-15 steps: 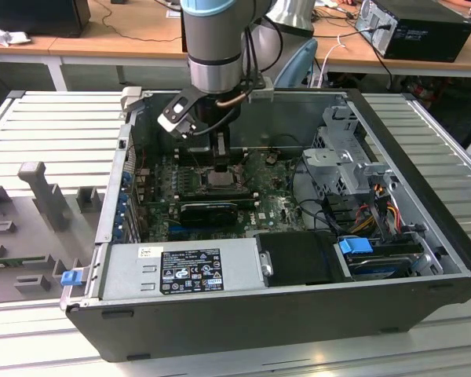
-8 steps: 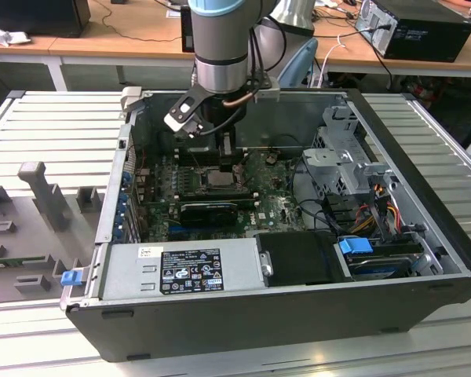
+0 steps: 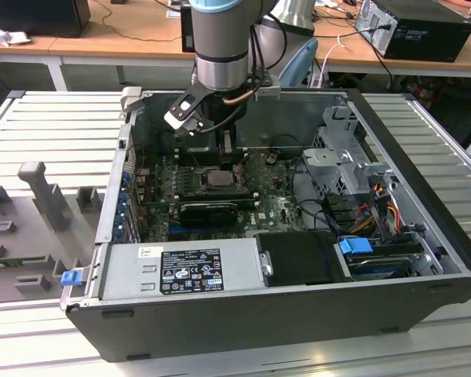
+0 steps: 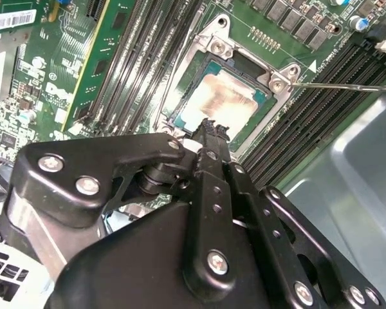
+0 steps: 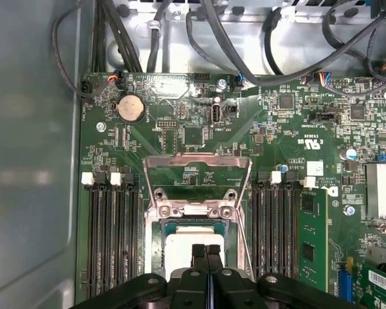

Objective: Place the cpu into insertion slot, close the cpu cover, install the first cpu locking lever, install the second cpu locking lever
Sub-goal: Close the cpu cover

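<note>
The cpu (image 5: 179, 248) (image 4: 228, 103), a silver square with a smeared top, lies flat in the insertion slot (image 5: 156, 248) (image 4: 180, 112) on the green board. The cpu cover (image 5: 197, 162) stands open, hinged back from the slot, and the board shows through its window. My gripper (image 5: 206, 250) (image 4: 212, 127) is shut with nothing between its black fingers. Its tips hang just over the chip's near edge; I cannot tell whether they touch it. In the exterior view the gripper (image 3: 228, 149) reaches down into the case just behind the slot (image 3: 218, 179). A thin lever rod (image 4: 338, 85) (image 5: 240, 222) sticks out unlatched beside the slot.
Black memory slots (image 5: 112, 238) (image 5: 276, 238) flank the socket on both sides. Cables (image 5: 244, 51) run along the board's far edge. The grey case wall (image 5: 32, 161) is close by. A power supply (image 3: 180, 267) and a drive cage (image 3: 345, 157) stand inside the open case.
</note>
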`<action>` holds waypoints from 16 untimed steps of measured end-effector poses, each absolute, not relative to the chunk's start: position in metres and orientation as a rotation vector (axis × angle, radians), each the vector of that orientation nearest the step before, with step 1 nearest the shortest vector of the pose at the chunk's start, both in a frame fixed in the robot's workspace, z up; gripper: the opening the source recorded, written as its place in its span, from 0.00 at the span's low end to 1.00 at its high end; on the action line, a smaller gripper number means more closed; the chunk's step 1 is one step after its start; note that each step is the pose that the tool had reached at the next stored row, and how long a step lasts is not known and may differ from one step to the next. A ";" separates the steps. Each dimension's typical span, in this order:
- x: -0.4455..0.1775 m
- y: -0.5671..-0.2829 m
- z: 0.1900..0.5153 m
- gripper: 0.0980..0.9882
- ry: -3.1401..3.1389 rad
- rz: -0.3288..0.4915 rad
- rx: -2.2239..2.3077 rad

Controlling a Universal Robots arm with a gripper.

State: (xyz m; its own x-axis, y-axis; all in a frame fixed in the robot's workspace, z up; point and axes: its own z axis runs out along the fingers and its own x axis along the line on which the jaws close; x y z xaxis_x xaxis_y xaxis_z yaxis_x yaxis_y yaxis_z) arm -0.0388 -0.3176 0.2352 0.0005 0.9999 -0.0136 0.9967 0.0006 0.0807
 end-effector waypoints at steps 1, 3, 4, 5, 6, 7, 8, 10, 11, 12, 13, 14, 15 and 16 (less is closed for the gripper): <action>-0.039 -0.318 0.236 0.01 2.174 0.073 2.174; -0.039 -0.318 0.239 0.01 2.174 0.073 2.174; -0.039 -0.318 0.241 0.01 2.174 0.073 2.174; -0.038 -0.317 0.241 0.01 2.174 0.073 2.174; -0.036 -0.317 0.241 0.01 2.174 0.073 2.174; -0.036 -0.317 0.241 0.01 2.174 0.073 2.174; -0.036 -0.317 0.242 0.01 2.174 0.073 2.174; -0.036 -0.317 0.244 0.01 2.174 0.073 2.174; -0.036 -0.317 0.246 0.01 2.174 0.073 2.174; -0.036 -0.317 0.247 0.01 2.174 0.073 2.174; -0.036 -0.317 0.248 0.01 2.174 0.073 2.174; -0.036 -0.317 0.249 0.01 2.174 0.073 2.174; -0.036 -0.317 0.249 0.01 2.174 0.073 2.174; -0.036 -0.316 0.249 0.01 2.174 0.073 2.174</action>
